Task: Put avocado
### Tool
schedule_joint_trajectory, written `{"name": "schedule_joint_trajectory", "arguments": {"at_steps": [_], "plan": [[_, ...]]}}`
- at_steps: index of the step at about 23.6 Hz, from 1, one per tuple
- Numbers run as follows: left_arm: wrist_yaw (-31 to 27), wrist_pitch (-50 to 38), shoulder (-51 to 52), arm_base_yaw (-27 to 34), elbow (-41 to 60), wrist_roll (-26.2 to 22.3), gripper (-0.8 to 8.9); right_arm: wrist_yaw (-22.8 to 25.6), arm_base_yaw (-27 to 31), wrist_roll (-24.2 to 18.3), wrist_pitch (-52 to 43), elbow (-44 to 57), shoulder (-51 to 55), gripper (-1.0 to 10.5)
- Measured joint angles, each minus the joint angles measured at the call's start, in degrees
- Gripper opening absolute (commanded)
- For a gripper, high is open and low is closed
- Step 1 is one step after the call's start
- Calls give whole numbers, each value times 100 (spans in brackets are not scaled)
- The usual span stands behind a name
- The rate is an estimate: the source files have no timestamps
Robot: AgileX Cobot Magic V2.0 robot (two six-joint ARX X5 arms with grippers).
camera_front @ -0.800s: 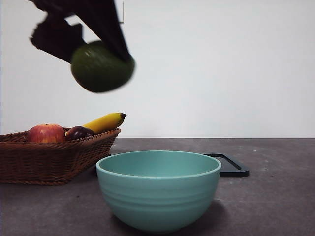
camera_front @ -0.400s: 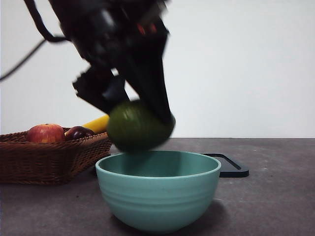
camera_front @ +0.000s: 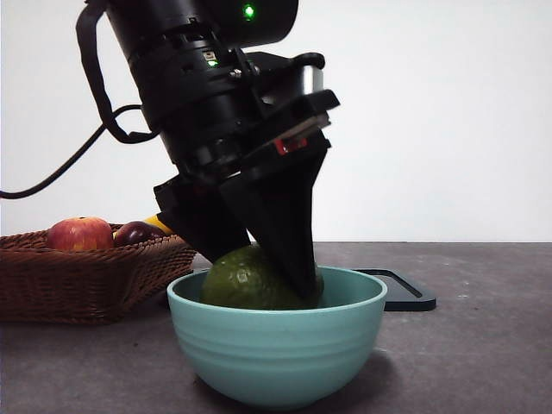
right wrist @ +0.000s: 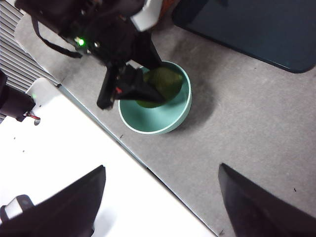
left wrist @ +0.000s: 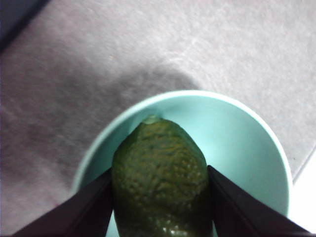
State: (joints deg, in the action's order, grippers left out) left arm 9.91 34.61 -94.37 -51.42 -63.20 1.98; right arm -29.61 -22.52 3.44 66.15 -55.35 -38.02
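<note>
You've got the left gripper (camera_front: 274, 278) reaching down into the teal bowl (camera_front: 278, 354), jaws clamped on the avocado (camera_front: 246, 280), which sits low inside the rim. Behind on the counter (camera_front: 483, 345): wicker basket (camera_front: 86, 280) with red apple (camera_front: 79, 234) and plum (camera_front: 136, 232), plus a dark tray (camera_front: 405, 291) just behind the bowl.

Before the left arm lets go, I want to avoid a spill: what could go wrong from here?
The left pincer grips the dark green, bumpy avocado low inside the pale teal ceramic bowl. Two risks:
1. Its black jaws sit close to the bowl's wall, so opening or lifting at an angle could nudge or tip the bowl.
2. If the fruit is not yet resting on the bottom, which the pictures do not show, it may drop and roll inside.
</note>
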Motion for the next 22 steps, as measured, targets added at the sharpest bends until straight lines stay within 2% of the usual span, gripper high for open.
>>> {"name": "schedule_joint_trajectory", "arguments": {"at_steps": [3, 6, 15, 19, 22], "plan": [[-2, 2, -85, -107, 0, 0, 258, 0, 0, 0, -2, 0, 0, 366], [-11, 26, -170, -157, 0, 0, 348, 0, 0, 0, -2, 0, 0, 366], [-11, 28, -149, -208, 0, 44, 346, 0, 0, 0, -2, 0, 0, 366], [-7, 39, 415, -146, -79, 136, 346, 0, 0, 0, -2, 0, -55, 366], [-9, 17, 1091, 118, -201, 197, 346, 0, 0, 0, -42, 0, -243, 366]]}}
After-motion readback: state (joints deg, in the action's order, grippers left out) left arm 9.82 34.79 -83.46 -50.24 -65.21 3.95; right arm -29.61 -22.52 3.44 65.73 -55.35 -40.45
